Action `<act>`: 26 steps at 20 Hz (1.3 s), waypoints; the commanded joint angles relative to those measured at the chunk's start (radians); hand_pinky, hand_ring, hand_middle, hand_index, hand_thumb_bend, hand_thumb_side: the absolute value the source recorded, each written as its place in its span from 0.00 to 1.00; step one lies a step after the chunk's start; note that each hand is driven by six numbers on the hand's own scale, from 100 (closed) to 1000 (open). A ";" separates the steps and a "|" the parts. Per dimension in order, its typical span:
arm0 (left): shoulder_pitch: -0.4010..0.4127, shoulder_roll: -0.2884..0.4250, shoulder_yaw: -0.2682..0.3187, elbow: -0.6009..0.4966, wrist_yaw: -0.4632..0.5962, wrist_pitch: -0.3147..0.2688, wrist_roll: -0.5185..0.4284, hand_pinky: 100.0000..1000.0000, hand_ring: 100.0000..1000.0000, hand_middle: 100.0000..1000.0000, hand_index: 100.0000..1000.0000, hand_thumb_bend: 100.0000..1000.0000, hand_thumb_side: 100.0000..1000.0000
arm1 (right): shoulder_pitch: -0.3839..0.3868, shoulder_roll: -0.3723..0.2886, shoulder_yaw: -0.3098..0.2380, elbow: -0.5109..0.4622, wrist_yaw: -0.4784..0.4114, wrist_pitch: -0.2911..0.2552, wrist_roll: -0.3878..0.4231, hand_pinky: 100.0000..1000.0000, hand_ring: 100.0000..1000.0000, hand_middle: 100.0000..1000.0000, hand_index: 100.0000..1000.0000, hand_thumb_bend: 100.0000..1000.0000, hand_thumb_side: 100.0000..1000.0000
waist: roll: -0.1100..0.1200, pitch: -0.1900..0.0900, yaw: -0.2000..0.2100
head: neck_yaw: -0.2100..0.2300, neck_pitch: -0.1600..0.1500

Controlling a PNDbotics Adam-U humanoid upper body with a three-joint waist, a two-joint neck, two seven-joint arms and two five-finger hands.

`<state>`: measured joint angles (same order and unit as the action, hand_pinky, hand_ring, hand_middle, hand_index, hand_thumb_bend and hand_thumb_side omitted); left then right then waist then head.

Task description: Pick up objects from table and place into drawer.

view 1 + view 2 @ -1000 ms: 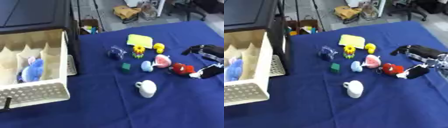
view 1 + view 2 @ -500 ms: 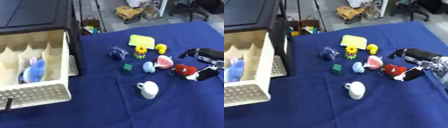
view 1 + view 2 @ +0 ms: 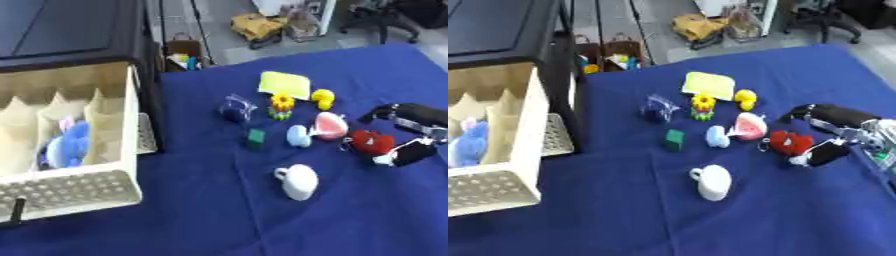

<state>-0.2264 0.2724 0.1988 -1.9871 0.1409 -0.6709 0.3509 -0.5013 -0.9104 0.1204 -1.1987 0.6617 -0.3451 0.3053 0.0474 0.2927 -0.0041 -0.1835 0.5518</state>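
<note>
Leftmost, a cream drawer [image 3: 87, 192] with a perforated front is sitting pulled out from a black cabinet [image 3: 70, 30], well apart from the fingers. Dividers are splitting it into compartments, and a blue soft toy [image 3: 68, 147] is lying in one near the front, to the left; exactly which compartment, cannot tell.

Moving right across the blue tablecloth [image 3: 201, 215], a loose cluster of small things is lying on the cloth. A dark bluish clear-wrapped thing [image 3: 234, 108] is sitting farthest from the fingers, with a green cube [image 3: 255, 137] just nearer the camera. A white mug [image 3: 713, 182] is standing upright, handle toward the drawer, apart from the rest. A yellow flat pad [image 3: 284, 83] is lying at the far side, a small sunflower toy [image 3: 281, 104] standing just in front of it, a yellow duck [image 3: 324, 98] beside that. A pale blue rounded thing [image 3: 297, 135] is touching or nearly touching a pink-and-white thing [image 3: 748, 125].

Closest to the fingers, a red thing [image 3: 787, 142] is lying on the cloth, just left of the hand.

Far right, the right hand [image 3: 843, 131] is reaching in from the edge. Its black fingers [image 3: 820, 112] are bent, curving down at the tips on the far side of the red thing, the thumb [image 3: 824, 152] on its near side, white-tipped. Fingers are released and spread around the red thing; contact cannot be made out.

Left hand is not showing.
</note>
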 commanded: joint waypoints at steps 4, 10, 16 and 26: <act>-0.007 0.011 -0.002 -0.013 -0.004 -0.001 -0.005 0.46 0.57 0.61 0.80 0.10 1.00 | -0.014 -0.020 -0.013 0.022 0.017 0.002 -0.009 0.80 0.89 0.75 0.87 0.50 0.44 | -0.002 -0.011 0.002 | -0.005 -0.013; -0.007 0.009 -0.004 -0.013 -0.007 0.000 -0.006 0.46 0.57 0.61 0.80 0.10 1.00 | -0.015 -0.017 -0.013 0.025 0.016 0.002 -0.024 0.79 0.88 0.70 0.81 0.46 0.42 | -0.003 -0.009 0.008 | -0.007 -0.013; -0.007 0.009 -0.003 -0.013 -0.008 0.001 -0.006 0.46 0.57 0.61 0.80 0.10 1.00 | -0.011 -0.015 -0.007 0.027 0.015 0.001 -0.030 0.78 0.86 0.64 0.74 0.42 0.38 | -0.004 -0.009 0.012 | -0.008 -0.015; -0.006 0.013 -0.002 -0.013 -0.008 0.002 -0.004 0.46 0.57 0.61 0.80 0.10 1.00 | 0.001 -0.024 -0.012 -0.004 -0.037 -0.001 -0.016 0.77 0.83 0.55 0.67 0.36 0.36 | -0.007 -0.013 0.006 | -0.008 -0.016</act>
<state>-0.2264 0.2718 0.1939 -1.9871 0.1361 -0.6704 0.3477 -0.4930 -0.9025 0.1167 -1.1887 0.6347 -0.3468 0.2859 0.0444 0.2958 0.0020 -0.1893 0.5478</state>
